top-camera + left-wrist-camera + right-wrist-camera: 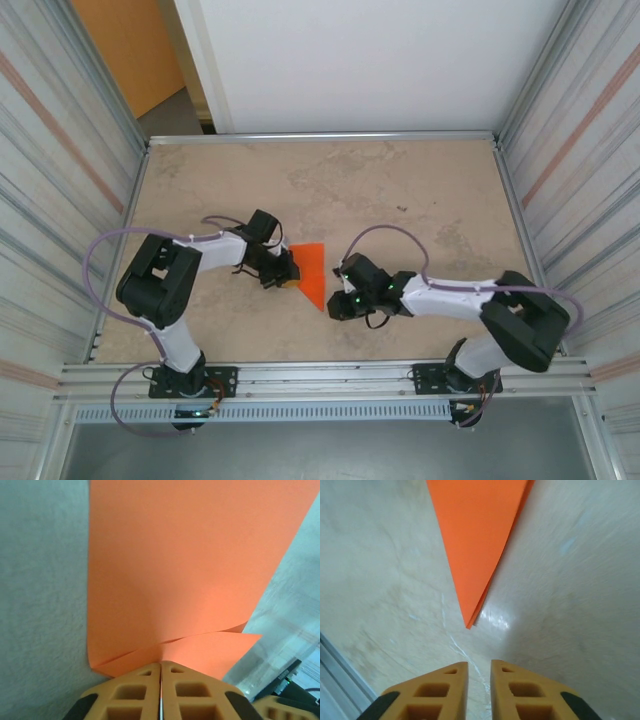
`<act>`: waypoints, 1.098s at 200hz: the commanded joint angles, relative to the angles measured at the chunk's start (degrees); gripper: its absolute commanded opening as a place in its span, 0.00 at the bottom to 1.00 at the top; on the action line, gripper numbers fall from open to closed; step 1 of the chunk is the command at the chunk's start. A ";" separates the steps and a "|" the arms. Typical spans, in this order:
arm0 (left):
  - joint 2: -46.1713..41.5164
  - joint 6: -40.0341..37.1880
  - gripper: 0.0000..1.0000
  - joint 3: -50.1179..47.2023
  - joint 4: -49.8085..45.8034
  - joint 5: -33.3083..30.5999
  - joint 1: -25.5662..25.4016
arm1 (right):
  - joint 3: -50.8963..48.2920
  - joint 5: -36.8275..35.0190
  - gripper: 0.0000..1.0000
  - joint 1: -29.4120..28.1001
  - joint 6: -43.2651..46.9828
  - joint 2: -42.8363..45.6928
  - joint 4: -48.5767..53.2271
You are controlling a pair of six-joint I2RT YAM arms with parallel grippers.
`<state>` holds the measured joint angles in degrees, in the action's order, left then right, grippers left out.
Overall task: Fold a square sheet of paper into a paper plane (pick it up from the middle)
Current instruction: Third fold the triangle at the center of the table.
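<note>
Left wrist cam: left gripper (161, 666) pinches the folded orange paper (180, 570). Right gripper (479, 664) sits near its tip, fingers slightly apart.

The left arm (215, 247) bends in from the near left corner of the table (400, 190). The left gripper (283, 270) points toward the middle, its fingers (130, 695) pressed tight together on the edge of the square sheet of paper (175, 580). The right arm (455, 297) reaches left, low down. The right gripper (336, 303) has a thin gap between its fingers (435, 690).
</note>
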<state>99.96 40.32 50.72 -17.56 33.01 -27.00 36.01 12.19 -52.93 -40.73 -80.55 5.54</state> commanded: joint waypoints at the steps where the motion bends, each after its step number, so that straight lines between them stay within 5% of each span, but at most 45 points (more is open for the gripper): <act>1: -6.15 2.28 0.16 -0.49 3.26 -1.36 0.35 | 1.85 -8.90 0.28 1.39 -5.47 4.83 0.51; 45: -14.15 6.41 0.30 -6.67 10.51 -0.14 3.65 | 4.39 -8.66 0.34 1.64 -11.27 -0.79 -8.23; 94: -16.05 8.20 0.35 -15.15 15.76 4.94 10.76 | 9.63 -7.07 0.29 -0.33 -8.37 -7.16 -9.12; 166: -13.17 6.69 0.37 -16.10 17.99 8.78 11.27 | 12.53 -4.73 0.28 -1.98 -4.34 -10.65 -11.05; 219: -12.07 6.31 0.37 -15.83 18.35 9.45 11.33 | 12.68 -14.17 0.28 -3.78 -4.17 -9.16 -7.11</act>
<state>87.53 47.68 34.59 0.21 40.86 -16.01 47.79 4.36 -55.70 -46.44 -90.83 -4.40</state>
